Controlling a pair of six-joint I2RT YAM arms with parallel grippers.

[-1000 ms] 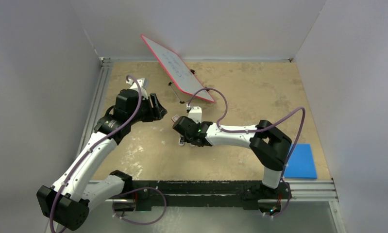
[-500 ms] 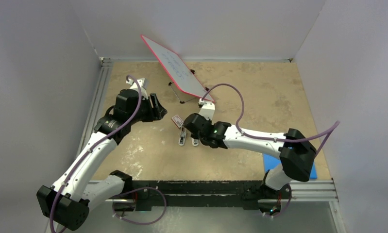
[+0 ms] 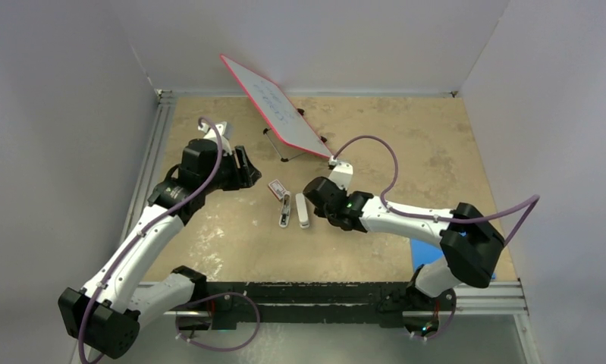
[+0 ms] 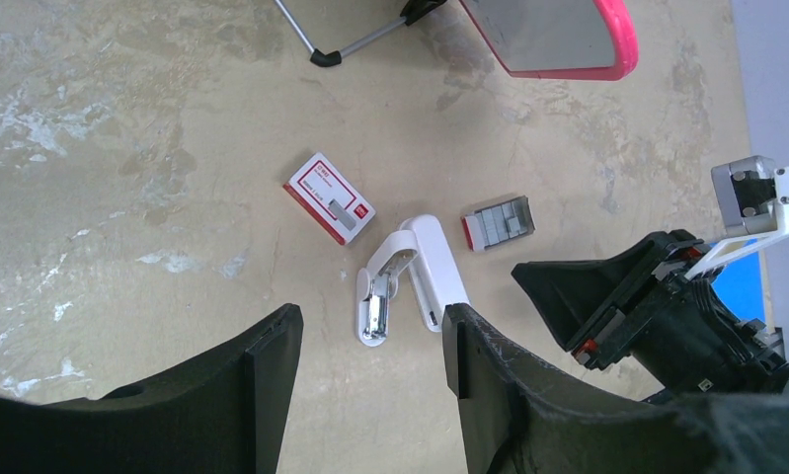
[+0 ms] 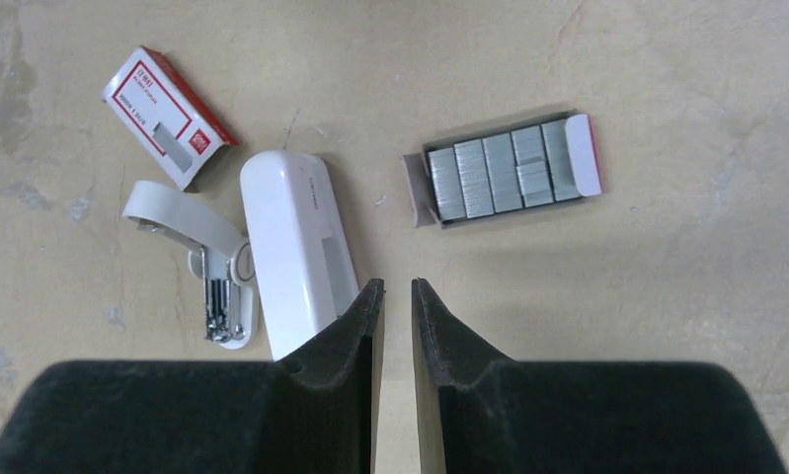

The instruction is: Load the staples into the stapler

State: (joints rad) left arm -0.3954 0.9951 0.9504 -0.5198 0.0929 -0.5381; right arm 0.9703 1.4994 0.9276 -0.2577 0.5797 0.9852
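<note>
White plastic stapler lies swung open mid-worktop, about halfway between the far and near edges, its magazine exposed. The right gripper, fingers almost together and empty, has drawn back toward the right edge over the last second. The left gripper hangs partly open. The staple box sits just beside the stapler's far end, and the tray of staple strips lies to the right. Loading a strip appears to be next.

White stapler, red-and-white staples box, grey staple strips, pink-framed whiteboard, mottled tan table
</note>
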